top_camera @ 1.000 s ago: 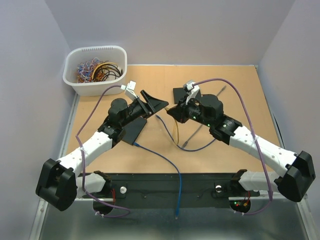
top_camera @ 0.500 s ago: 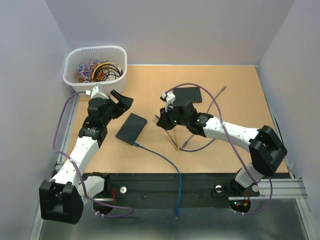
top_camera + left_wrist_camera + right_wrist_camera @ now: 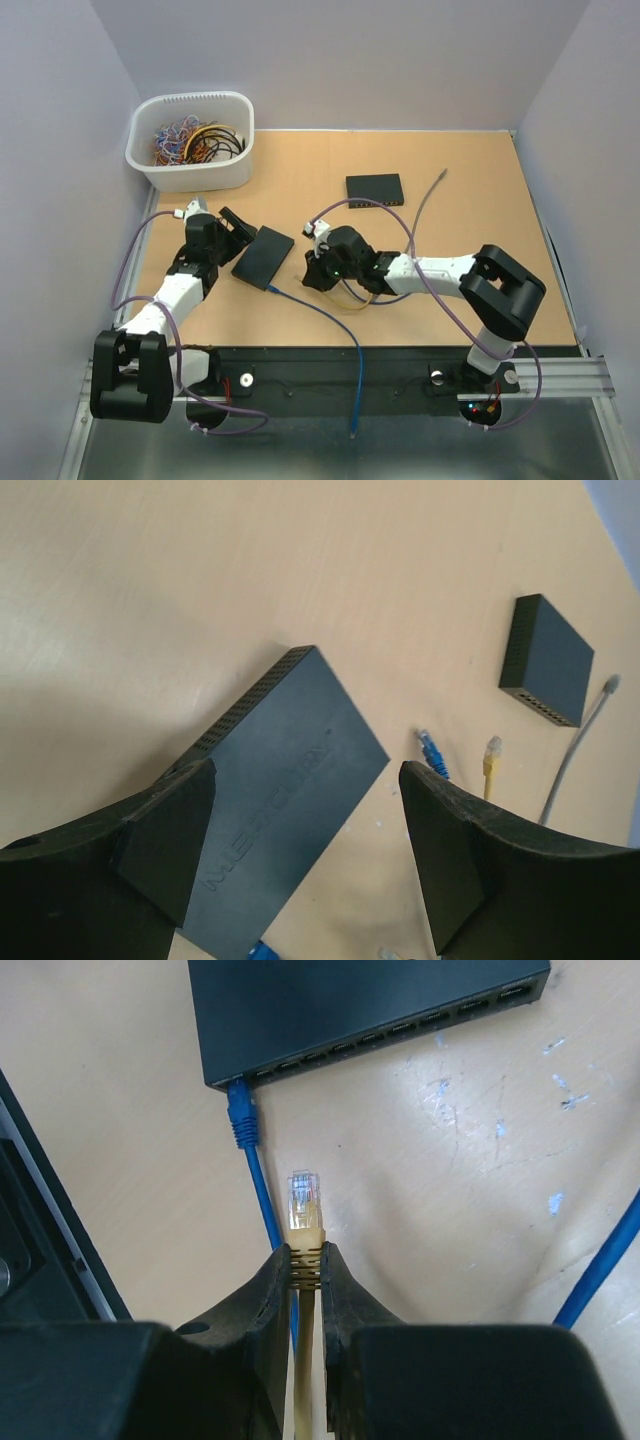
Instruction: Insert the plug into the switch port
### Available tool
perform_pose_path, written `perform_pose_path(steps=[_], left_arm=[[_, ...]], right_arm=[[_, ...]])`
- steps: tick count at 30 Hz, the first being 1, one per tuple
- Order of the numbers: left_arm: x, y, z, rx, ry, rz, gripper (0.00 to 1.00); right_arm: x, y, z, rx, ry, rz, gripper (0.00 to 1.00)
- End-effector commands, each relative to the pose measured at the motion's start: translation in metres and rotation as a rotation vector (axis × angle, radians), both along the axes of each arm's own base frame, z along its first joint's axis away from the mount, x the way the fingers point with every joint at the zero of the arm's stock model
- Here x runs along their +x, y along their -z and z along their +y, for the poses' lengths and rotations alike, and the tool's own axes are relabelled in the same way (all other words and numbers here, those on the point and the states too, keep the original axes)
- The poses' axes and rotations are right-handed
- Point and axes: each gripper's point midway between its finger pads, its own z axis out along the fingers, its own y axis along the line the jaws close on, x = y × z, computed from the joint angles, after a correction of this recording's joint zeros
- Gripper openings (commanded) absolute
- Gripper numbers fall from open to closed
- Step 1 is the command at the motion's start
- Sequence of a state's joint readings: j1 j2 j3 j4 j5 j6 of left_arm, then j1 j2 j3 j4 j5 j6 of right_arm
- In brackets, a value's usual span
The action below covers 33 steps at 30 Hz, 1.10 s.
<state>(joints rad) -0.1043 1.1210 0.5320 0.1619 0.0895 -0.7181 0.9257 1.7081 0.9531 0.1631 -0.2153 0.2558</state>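
The black switch [image 3: 263, 257] lies flat left of centre on the table, its port row [image 3: 400, 1028] facing my right gripper. A blue plug [image 3: 240, 1120] sits in the end port. My right gripper [image 3: 305, 1255] is shut on the yellow plug [image 3: 305, 1205]. Its clear tip points at the port row and stops a short gap away, beside the blue plug. In the top view that gripper [image 3: 313, 272] is just right of the switch's near corner. My left gripper [image 3: 305, 800] stands open over the switch's [image 3: 290, 740] left end, holding nothing.
A second black switch [image 3: 375, 188] lies at the back centre, with a grey cable [image 3: 440, 180] beside it. A white bin [image 3: 192, 140] of tangled cables stands at the back left. Loose blue [image 3: 432, 752] and yellow [image 3: 491, 750] plug ends lie right of the switch. The blue cable [image 3: 330, 320] runs to the near edge.
My left arm has drawn back to the left with its gripper open. My right arm has carried the yellow plug left and nearer, up to the switch's port side.
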Motion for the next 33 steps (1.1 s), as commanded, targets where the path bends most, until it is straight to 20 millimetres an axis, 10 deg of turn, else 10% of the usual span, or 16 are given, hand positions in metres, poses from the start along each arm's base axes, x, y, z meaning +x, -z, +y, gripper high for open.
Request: perform_pose_path(steps=[1,33], left_arm=[[0.008,0.001,0.006,-0.014,-0.028,-0.051,0.85],[0.009,0.062,0.0,-0.046,0.012,0.029,0.78]], right_arm=[[0.006,-0.011,0.017,0.118,0.002,-0.058,0.0],[0.026,0.023,0.068,0.151,0.005,-0.096,0.0]])
